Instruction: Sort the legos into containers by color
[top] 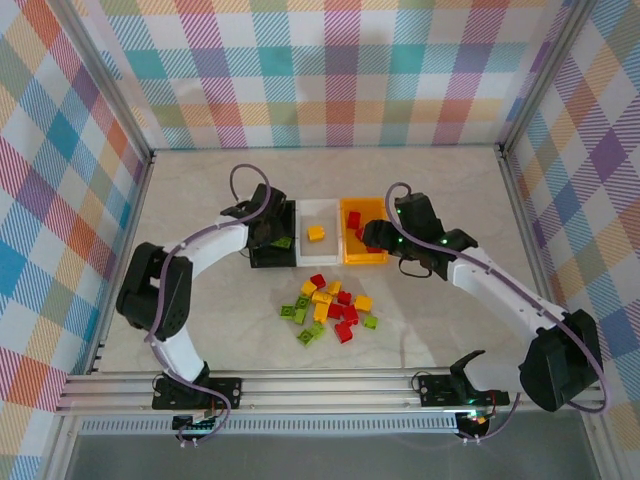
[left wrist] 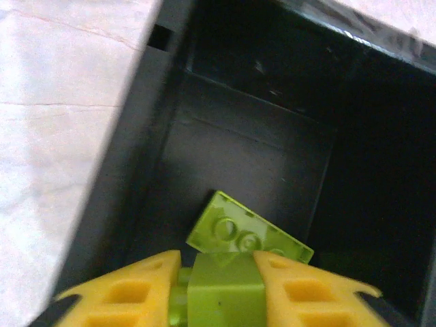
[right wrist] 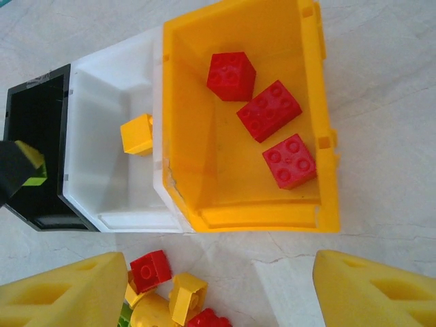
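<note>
Left gripper [left wrist: 218, 262] is clenched on a lime brick [left wrist: 225, 293], pinched between its yellow fingers [left wrist: 136, 289]. It hangs inside the mouth of the black bin [left wrist: 136, 157], the leftmost of the three. The bin floor is straight under the held brick, so the drop looks like a plain release with no sideways shift needed. A second lime brick [left wrist: 248, 233] lies flat on that floor, just ahead of the fingertips, with its long axis skewed to the bin walls. The held one will probably land on or against it.

Right gripper [right wrist: 221, 262] is released, jaws wide and nothing between them, at the near edge of the orange-yellow bin [right wrist: 184, 136], which holds three red bricks [right wrist: 269, 110]. The white bin [right wrist: 102, 102] holds one yellow brick [right wrist: 137, 134]. The loose pile [top: 330, 305] lies on the base side of the bins, between the arms, and the right gripper is nearer to it.
</note>
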Tool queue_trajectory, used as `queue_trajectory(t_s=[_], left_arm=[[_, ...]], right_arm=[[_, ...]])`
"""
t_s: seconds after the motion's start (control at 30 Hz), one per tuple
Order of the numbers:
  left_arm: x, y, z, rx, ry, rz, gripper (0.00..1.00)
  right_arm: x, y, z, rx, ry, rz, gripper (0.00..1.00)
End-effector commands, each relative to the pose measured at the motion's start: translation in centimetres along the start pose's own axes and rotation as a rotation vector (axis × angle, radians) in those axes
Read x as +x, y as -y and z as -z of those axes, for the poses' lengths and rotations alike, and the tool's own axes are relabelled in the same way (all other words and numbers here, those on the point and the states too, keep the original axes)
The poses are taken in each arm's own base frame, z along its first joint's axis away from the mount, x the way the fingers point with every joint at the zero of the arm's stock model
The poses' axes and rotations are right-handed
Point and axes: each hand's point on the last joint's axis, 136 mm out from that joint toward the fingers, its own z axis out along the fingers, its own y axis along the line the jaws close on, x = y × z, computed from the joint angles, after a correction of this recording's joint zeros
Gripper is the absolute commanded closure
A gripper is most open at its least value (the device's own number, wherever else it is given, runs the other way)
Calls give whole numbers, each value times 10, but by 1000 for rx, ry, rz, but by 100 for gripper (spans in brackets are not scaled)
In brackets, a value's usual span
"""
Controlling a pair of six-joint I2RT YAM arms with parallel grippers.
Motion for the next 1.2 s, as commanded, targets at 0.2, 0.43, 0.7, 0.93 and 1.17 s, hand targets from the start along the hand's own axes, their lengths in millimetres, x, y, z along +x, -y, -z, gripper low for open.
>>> queue_trajectory(t_s=[0.2, 0.43, 0.7, 0.93, 1.17], left_arm=[[-31, 38, 70, 196, 99, 0, 14], [14, 45, 131, 342, 101, -88, 0], [73, 0, 139, 372, 56, -82, 0], [110, -38, 120, 306, -9, -58, 0], [115, -47, 115, 284, -7, -51, 0]], right_arm=[[21, 8, 2, -5, -47, 16, 25], [59, -5, -18, -77, -174, 50, 26], [105, -7, -52, -18, -270, 24, 26], [130, 5, -64, 101, -321, 30, 28], [141, 26, -51, 210, -315, 28, 29]])
